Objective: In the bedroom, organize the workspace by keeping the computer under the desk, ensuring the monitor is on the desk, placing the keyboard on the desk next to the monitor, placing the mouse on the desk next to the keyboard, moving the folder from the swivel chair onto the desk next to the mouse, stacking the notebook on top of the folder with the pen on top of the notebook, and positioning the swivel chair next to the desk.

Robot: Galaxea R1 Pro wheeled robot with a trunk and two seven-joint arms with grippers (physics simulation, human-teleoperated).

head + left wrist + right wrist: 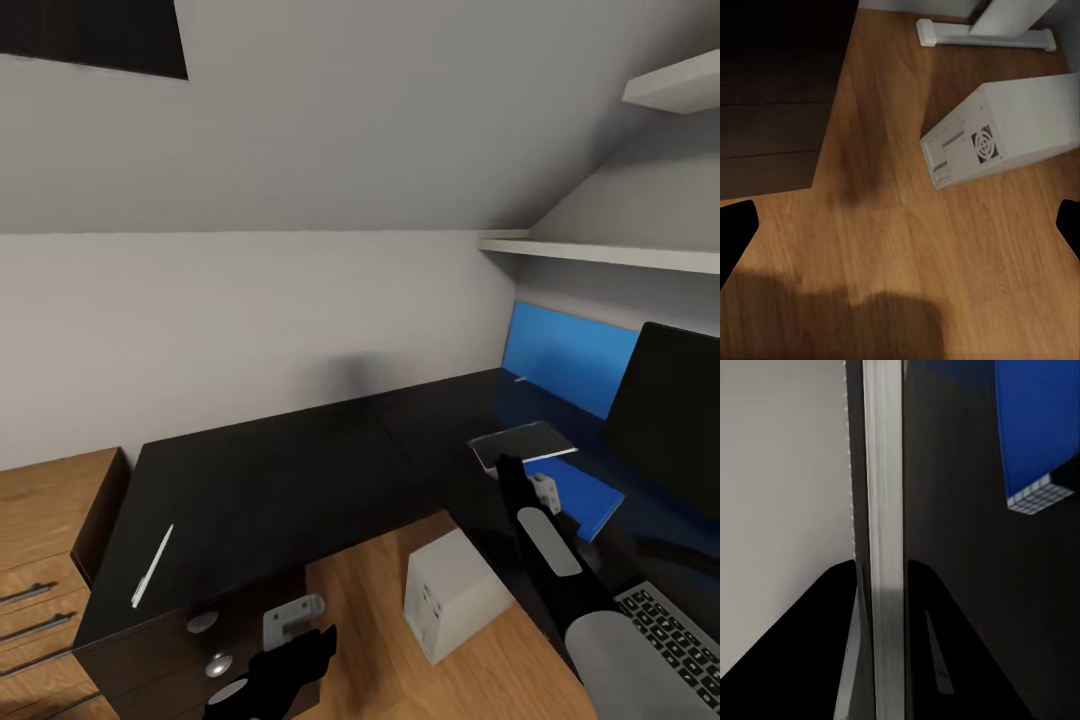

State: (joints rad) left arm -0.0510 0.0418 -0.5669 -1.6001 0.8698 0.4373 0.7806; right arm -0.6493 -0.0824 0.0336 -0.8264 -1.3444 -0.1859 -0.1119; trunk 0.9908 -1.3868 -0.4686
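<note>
Under sloped grey walls, the black L-shaped counter carries a white pen near its left edge. The right gripper, jaws clamped on the notebook, hovers above the blue folder beside the monitor. The left gripper's jaws spread wide over the floor near the computer.

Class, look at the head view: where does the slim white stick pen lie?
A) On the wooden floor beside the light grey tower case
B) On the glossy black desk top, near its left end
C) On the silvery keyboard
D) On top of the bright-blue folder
B: the slim white stick pen lies flat on the glossy black desk top, near its left end, apart from everything else.
</note>
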